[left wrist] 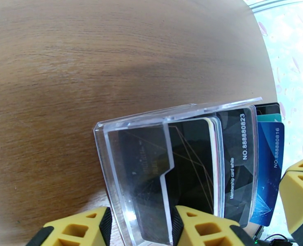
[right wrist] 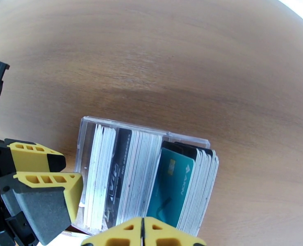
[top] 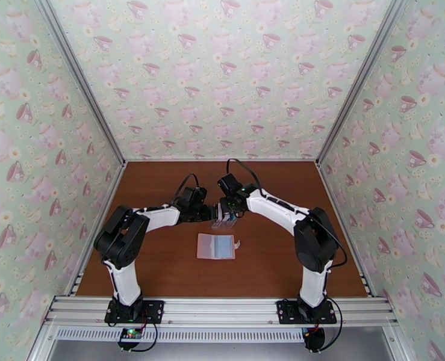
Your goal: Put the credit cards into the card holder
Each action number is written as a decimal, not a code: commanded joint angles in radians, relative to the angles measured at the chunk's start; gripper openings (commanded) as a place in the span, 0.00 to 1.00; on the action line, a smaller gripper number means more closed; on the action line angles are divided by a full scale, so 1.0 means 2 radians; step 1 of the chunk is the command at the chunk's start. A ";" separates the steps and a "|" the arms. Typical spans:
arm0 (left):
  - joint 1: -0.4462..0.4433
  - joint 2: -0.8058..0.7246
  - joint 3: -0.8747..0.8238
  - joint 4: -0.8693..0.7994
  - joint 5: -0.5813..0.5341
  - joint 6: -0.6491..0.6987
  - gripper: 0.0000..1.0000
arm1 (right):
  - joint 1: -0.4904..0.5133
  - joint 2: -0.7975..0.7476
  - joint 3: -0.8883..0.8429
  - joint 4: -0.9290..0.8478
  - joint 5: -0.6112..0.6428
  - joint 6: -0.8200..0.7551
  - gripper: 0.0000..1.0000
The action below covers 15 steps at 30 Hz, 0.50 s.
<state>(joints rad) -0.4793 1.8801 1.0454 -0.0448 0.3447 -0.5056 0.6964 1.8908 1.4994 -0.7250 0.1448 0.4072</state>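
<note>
Teacup walls (top: pixel 222 67), brown table (top: pixel 162 260); left arm (top: pixel 156 218) and right arm (top: pixel 276 207) bend inward, left tool (left wrist: pixel 140 224) clamping rack (left wrist: pixel 122 160), right tool (right wrist: pixel 142 232) closed over cards (right wrist: pixel 135 169).

And there, just past the middle of the brown wooden table (top: pixel 162 266), toward 12 o'clock, stands a clear plastic slotted rack (top: pixel 225 224) (left wrist: pixel 110 160) (right wrist: pixel 82 136), upright, its see-through walls catching the light. Pale green teacup-patterned wallpaper walls (top: pixel 222 73) close in at 9, 12 and 3 o'clock. 1 ribbed aluminium rail (top: pixel 222 308) runs across at 6.
</note>
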 commanded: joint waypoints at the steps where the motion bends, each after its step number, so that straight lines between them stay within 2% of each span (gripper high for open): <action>1: 0.003 0.012 0.007 -0.025 -0.003 0.001 0.45 | 0.005 0.011 0.005 -0.008 -0.015 0.006 0.14; 15: 0.004 0.012 0.007 -0.024 -0.002 0.000 0.45 | 0.004 0.010 -0.001 -0.011 -0.008 0.006 0.18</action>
<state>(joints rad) -0.4789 1.8801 1.0454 -0.0448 0.3447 -0.5056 0.6968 1.8908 1.4990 -0.7258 0.1417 0.4141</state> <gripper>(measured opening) 0.452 0.184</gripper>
